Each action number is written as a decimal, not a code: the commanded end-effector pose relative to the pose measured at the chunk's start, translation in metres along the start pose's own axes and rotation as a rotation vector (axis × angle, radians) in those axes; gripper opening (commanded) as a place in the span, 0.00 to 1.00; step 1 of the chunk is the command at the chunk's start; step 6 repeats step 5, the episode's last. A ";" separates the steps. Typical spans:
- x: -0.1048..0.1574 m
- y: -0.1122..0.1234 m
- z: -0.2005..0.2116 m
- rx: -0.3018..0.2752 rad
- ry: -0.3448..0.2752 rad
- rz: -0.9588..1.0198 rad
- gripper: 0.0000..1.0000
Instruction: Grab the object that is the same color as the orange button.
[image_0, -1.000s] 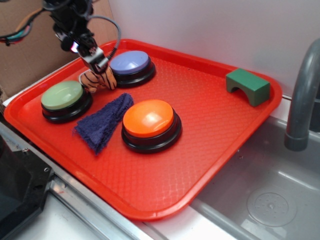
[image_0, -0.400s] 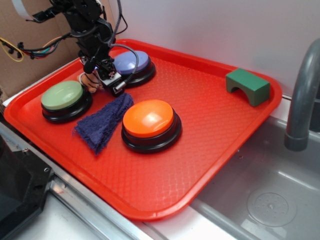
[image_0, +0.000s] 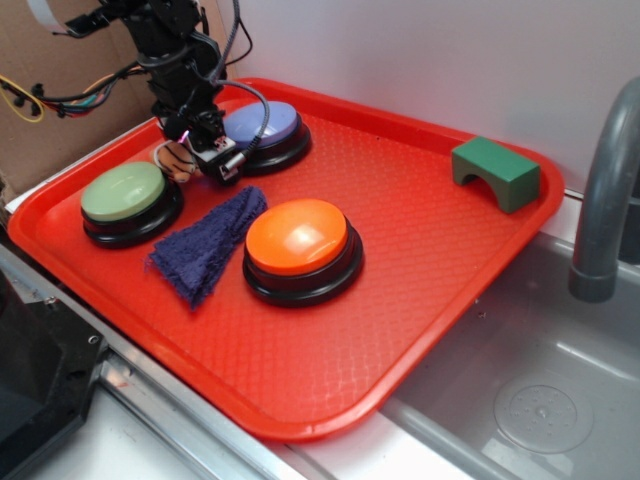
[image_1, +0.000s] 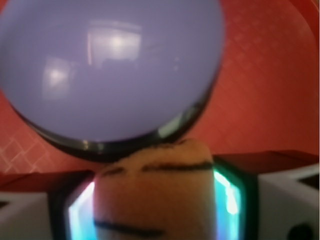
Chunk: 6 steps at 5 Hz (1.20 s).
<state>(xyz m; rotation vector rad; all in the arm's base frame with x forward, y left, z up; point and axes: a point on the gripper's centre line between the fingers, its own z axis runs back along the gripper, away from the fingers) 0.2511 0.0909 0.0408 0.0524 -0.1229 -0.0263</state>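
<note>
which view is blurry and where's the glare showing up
The wrist view is soft throughout: the striped plush toy between the gripper fingers is out of focus, with cyan glow at each side and window-like reflections on the blue-purple button. The exterior view is sharp, with mild sheen on the orange button and faint highlights on the red tray.

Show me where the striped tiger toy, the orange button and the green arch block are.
Striped tiger toy (image_1: 165, 200), wrist view, on its orange striped body.
Orange button (image_0: 297, 236), exterior view, on the dome's top.
Green arch block (image_0: 497, 168), exterior view, on its top face.
</note>
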 end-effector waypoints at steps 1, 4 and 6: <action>0.017 -0.012 0.091 0.073 -0.001 0.198 0.00; 0.044 -0.086 0.182 -0.076 -0.063 0.164 0.00; 0.037 -0.078 0.166 -0.072 -0.045 0.186 0.00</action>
